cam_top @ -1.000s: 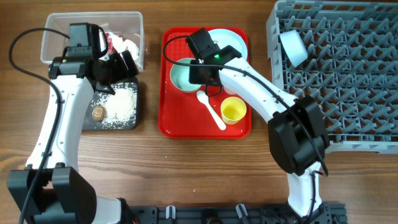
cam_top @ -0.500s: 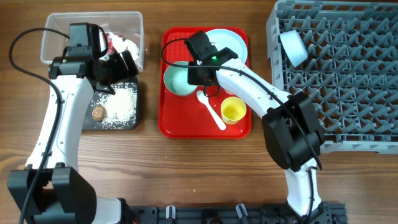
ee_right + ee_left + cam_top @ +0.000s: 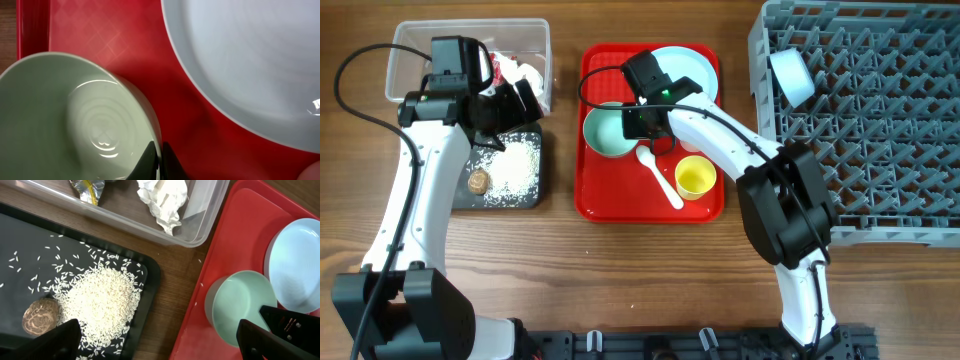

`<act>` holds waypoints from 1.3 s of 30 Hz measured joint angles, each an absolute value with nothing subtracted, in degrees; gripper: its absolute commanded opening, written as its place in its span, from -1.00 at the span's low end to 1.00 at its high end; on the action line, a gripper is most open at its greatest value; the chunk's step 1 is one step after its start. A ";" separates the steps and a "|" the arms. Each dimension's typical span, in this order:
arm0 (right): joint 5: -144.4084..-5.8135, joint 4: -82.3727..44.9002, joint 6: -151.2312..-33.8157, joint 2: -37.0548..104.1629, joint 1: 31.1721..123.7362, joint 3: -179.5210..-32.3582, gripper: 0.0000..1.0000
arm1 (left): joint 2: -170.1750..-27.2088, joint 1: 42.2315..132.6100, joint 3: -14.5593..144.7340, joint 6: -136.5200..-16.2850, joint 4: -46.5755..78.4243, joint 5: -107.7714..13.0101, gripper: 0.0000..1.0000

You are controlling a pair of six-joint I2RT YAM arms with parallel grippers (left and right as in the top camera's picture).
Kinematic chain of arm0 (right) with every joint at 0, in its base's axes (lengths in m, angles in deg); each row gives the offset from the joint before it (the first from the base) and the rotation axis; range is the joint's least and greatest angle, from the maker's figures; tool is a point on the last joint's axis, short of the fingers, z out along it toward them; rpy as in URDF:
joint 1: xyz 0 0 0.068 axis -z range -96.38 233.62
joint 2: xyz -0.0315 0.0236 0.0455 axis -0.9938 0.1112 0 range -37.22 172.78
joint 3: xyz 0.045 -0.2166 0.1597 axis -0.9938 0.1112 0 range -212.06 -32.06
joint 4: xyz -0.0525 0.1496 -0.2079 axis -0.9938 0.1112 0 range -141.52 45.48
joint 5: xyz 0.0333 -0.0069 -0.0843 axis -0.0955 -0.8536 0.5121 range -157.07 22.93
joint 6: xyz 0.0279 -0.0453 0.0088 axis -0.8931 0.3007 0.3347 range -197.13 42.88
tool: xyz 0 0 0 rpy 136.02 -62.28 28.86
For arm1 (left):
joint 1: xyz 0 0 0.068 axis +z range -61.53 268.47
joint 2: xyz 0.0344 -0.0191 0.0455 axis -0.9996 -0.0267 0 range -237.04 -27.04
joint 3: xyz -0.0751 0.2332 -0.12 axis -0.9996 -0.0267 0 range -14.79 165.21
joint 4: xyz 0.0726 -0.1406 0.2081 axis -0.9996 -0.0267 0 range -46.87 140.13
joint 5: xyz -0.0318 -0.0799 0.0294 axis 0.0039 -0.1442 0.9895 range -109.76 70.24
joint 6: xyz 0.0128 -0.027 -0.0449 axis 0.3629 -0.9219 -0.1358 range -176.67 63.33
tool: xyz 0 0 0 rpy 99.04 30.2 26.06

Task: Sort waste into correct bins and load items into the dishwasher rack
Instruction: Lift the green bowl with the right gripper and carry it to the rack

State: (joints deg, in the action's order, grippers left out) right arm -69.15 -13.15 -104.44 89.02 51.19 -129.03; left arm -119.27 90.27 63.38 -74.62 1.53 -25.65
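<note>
A robotics lab bench staged as a kitchen clean-up. Two robot arms (image 3: 415, 200) are mounted on a black rail (image 3: 660, 348) at the wooden table's (image 3: 640, 280) near edge. A grey dishwasher rack (image 3: 880, 130) sits at its far right corner, a red tray (image 3: 595, 200) with a green bowl (image 3: 600, 135) mid-table, and a clear plastic bin (image 3: 395, 75) at the far left.

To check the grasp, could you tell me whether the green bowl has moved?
Yes: the green bowl slid left, toward the left rim of the red tray, with the right gripper.

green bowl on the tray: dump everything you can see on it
The green bowl is pale mint, glossy and ceramic-looking, with concentric rings in its base. It is empty and sits upright on the red tray, left of the pale blue plate and not touching it. The right pincer pinches its rim, one finger inside and one outside.
</note>
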 measured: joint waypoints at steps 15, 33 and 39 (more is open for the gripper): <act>-33.90 2.45 -94.75 62.24 72.20 -134.41 -0.91 | -119.27 90.25 63.38 -74.62 1.47 -25.65 1.00; -7.63 -29.76 -39.50 81.08 87.54 -133.49 -0.91 | -119.27 90.27 63.38 -74.62 1.49 -25.65 1.00; -7.06 -26.51 -40.00 81.23 88.92 -133.49 -0.91 | -119.27 90.27 63.38 -74.62 1.49 -25.65 1.00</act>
